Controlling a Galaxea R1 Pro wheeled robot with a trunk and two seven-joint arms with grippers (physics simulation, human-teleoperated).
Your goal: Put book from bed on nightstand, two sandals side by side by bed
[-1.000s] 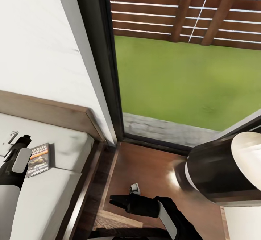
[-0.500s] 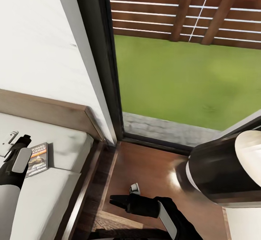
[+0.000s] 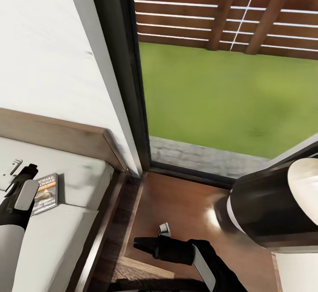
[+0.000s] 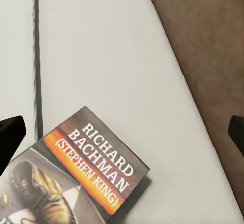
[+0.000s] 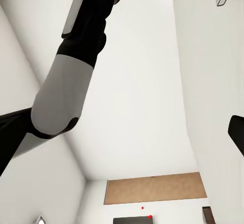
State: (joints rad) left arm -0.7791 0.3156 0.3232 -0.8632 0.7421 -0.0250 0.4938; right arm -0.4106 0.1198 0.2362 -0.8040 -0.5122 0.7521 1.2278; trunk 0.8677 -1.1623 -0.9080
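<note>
Below your left claw [image 4: 122, 132], jaws spread: book [image 4: 81, 176] flat on bed [image 3: 57, 239], ungrasped. Nightstand [image 3: 185, 204] beside right claw [image 3: 143, 244], state untellable. Transfer and sandals outstanding.

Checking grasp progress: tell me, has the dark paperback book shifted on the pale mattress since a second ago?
No. The dark paperback book keeps its distance from the brown wooden headboard.

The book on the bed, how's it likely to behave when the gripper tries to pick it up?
The book looks like a thin paperback, so probably light and somewhat bendy if pinched at one edge. It lies flat on the pale mattress, which may give under pressure, so getting a finger beneath could be awkward. Its glossy-looking cover might slide rather than lift; no risk of rolling.
</note>
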